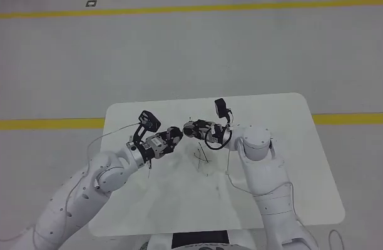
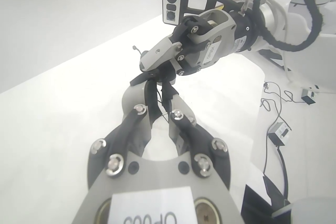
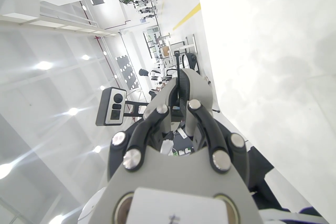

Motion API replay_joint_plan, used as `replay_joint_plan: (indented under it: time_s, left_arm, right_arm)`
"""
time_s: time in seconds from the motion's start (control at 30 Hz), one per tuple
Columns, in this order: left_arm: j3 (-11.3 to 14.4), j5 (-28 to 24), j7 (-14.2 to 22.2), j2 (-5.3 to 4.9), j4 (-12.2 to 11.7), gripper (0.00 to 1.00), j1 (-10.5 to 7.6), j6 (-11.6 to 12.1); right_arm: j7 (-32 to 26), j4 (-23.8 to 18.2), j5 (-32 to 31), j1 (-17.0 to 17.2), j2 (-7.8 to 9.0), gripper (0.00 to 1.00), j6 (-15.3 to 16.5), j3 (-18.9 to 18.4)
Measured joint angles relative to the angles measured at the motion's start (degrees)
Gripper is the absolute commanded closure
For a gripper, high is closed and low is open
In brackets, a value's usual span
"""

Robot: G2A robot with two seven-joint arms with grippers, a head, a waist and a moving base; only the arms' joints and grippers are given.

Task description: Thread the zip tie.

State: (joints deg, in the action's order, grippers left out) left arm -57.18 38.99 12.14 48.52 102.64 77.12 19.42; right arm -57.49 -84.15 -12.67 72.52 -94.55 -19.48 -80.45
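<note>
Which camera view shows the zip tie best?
The right wrist view: the zip tie sticks out plainly from the right gripper, square head at its end. The left wrist view gives a thin dark sliver; the top view, barely a speck.

We see white table: smooth, matt, soft sheen. Zip tie: thin black plastic, dull. Left gripper: grey shell, matt, plastic-looking; black links satin; screw heads bright polished metal. Right gripper: same grey matt shell; cable sleeve black, ribbed, matt. Floor, 12 o'clock of table: pale, smooth, faintly glossy.
</note>
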Motion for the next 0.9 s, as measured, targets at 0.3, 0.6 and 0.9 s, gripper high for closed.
replay_joint_plan:
  time_s: [0.3,0.6,0.9]
  left_arm:
    - [-0.41,0.92,-0.09,0.34,-0.30,1.00,0.17,-0.62]
    - [-1.00,1.38,-0.24,0.59,-0.30,1.00,0.71,-0.84]
    - [-1.51,1.30,-0.54,0.87,-0.34,1.00,1.10,-0.17]
  right_arm:
    - [0.47,0.01,0.95,-0.05,0.67,1.00,0.00,0.69]
    - [0.94,-0.06,1.85,-0.05,1.33,1.00,0.00,1.50]
    - [1.57,0.22,2.87,-0.26,1.96,0.66,0.00,2.30]
